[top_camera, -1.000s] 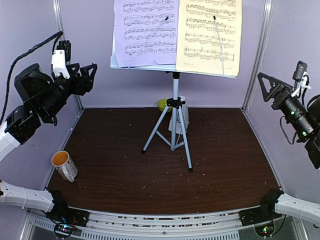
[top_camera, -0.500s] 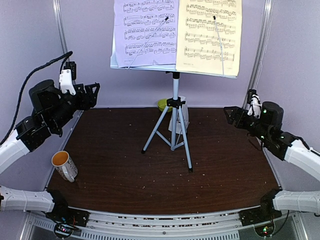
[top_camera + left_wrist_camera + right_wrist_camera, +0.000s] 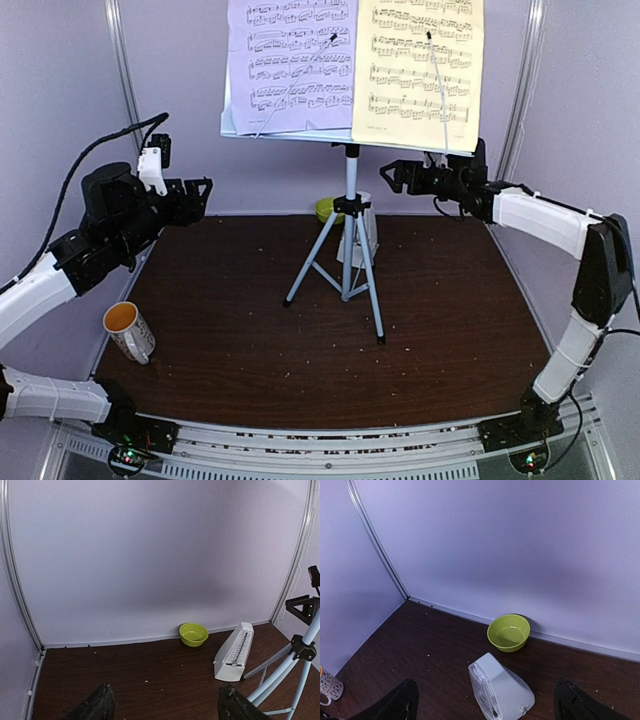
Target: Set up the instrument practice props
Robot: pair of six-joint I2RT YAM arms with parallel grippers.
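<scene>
White, the metronome (image 3: pixel 500 692) stands behind the tripod (image 3: pixel 345 250), near the bowl (image 3: pixel 509 632). We judge the right gripper (image 3: pixel 388 172), jaws apart and empty, the nearer: the metronome lies just below and ahead of it. The left gripper (image 3: pixel 203 188) is spread and empty too. Overhead, the tripod mostly hides the metronome.

You had the white mug (image 3: pixel 130 332) by the brown table's (image 3: pixel 450 330) left edge, and the green bowl (image 3: pixel 509 632) against the back wall (image 3: pixel 520 540).
</scene>
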